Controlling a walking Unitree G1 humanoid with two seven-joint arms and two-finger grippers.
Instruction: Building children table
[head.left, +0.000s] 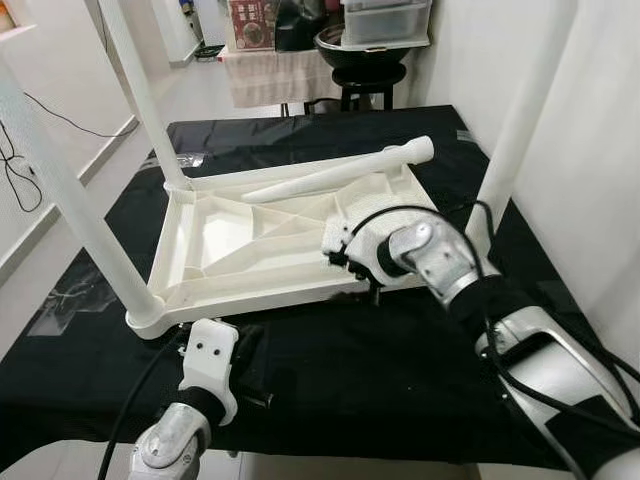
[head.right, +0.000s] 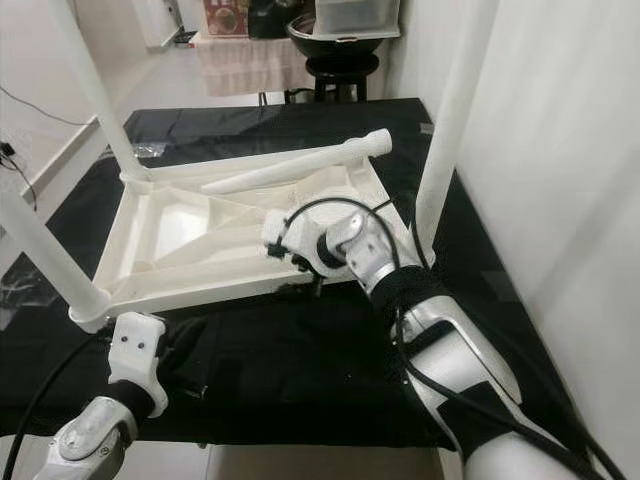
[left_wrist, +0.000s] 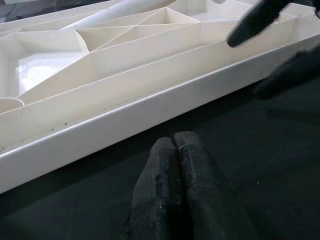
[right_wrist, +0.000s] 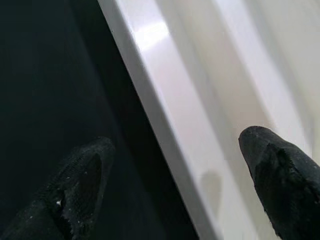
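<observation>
White plastic table lies upside down on the black tabletop.
Right gripper fingers spread over its smooth near edge; left gripper fingers pressed together.

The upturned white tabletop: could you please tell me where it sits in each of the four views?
Left eye view: the tabletop lies centre-left, ribbed underside up.
Right eye view: tabletop left of centre.
Left wrist view: tabletop across the upper half, near rim slanting.
Right wrist view: tabletop on the right side, rim running diagonally.
Shared landmark: the black cloth bordering its near rim.
</observation>
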